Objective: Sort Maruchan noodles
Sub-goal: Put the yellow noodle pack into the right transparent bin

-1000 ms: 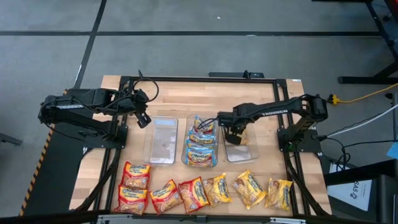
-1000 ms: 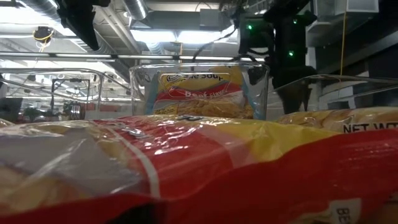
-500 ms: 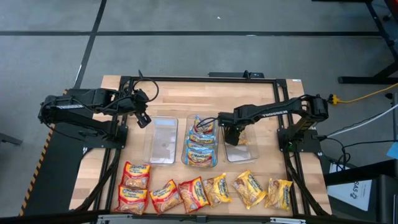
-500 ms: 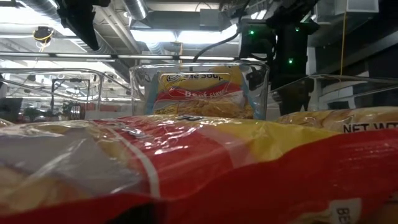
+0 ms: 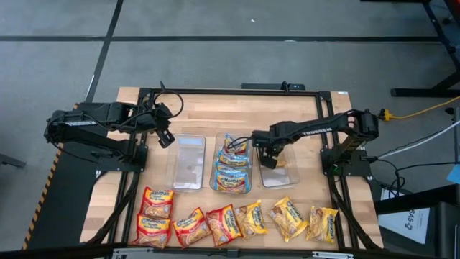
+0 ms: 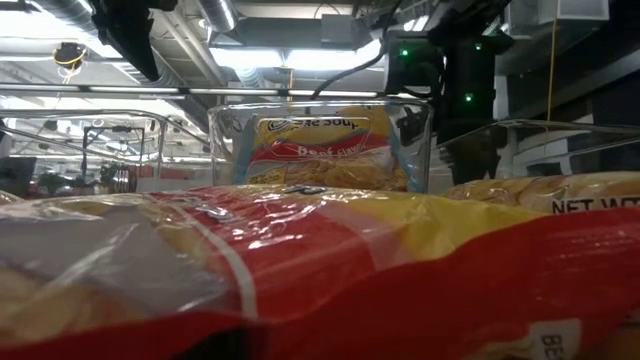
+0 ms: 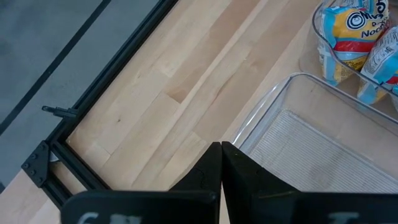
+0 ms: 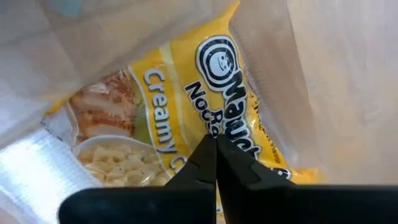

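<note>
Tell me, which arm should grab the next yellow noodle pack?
Probably the right. Its claw hangs over the right tub, nearer the loose yellow packs; the left claw waits beside the empty tub.

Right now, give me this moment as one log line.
right gripper: shut, over yellow packet in right tub | left gripper: shut, waiting by left tub | middle tub: blue packets

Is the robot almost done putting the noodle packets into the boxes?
Not yet. The middle clear plastic tub already holds several blue-trimmed noodle packets. The right gripper is low in the right clear tub, jaws shut, above a yellow packet lying there. The left clear tub is empty; the left gripper waits beside it. Four red-orange packets and three yellow packets remain in a row on the wooden table.
</note>
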